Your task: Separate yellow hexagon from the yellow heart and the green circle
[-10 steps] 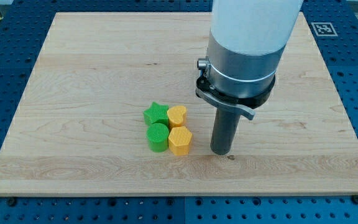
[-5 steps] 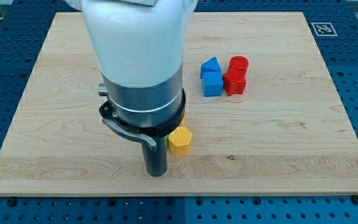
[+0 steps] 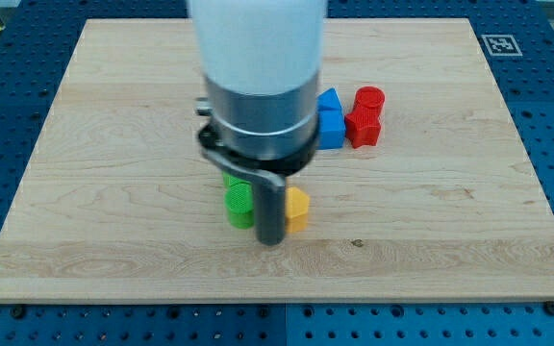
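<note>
My tip (image 3: pixel 271 241) rests on the board between the green circle (image 3: pixel 239 207) on its left and the yellow hexagon (image 3: pixel 297 209) on its right, touching or nearly touching both. The hexagon stands slightly to the right of where the green circle is, with the rod filling the gap. The yellow heart is hidden behind the arm's body. A sliver of a green star (image 3: pixel 230 180) shows just above the circle.
A blue block (image 3: pixel 330 120) pair and two red blocks (image 3: pixel 365 117) sit at the view's upper right of the wooden board (image 3: pixel 85 144). The arm's wide body covers the board's middle top.
The tip moved from the right of the cluster over to its lower left, then back right into the gap between the green circle and yellow hexagon; the hexagon has shifted slightly right.
</note>
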You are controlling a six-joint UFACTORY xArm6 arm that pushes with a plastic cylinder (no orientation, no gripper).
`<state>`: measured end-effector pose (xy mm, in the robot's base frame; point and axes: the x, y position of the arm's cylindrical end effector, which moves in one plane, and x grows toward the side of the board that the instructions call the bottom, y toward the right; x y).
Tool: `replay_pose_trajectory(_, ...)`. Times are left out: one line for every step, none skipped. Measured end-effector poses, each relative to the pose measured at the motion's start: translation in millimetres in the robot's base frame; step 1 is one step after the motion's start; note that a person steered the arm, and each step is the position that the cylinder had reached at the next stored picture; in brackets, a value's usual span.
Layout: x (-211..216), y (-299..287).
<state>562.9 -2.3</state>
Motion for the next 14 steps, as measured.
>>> replay_pose_trajectory(0.0, 2.5)
replay_pose_trajectory(0.0, 2.5)
replay_pose_trajectory(-2.4, -8.4)
replay_pose_trajectory(-7.0, -25.0)
replay_pose_trajectory(-8.6, -25.0)
replay_pose_trajectory(-22.3, -24.8)
replay_pose_trajectory(-25.8, -24.3)
replay_pose_trajectory(-26.1, -9.6)
replay_pose_trajectory(-26.1, 26.1)
replay_pose_trajectory(-26.1, 49.5)
replay_pose_trajectory(-26.1, 72.7)
replay_pose_trajectory(-26.1, 81.3)
replay_pose_trajectory(-36.7, 56.3)
replay_pose_trajectory(-57.6, 44.0)
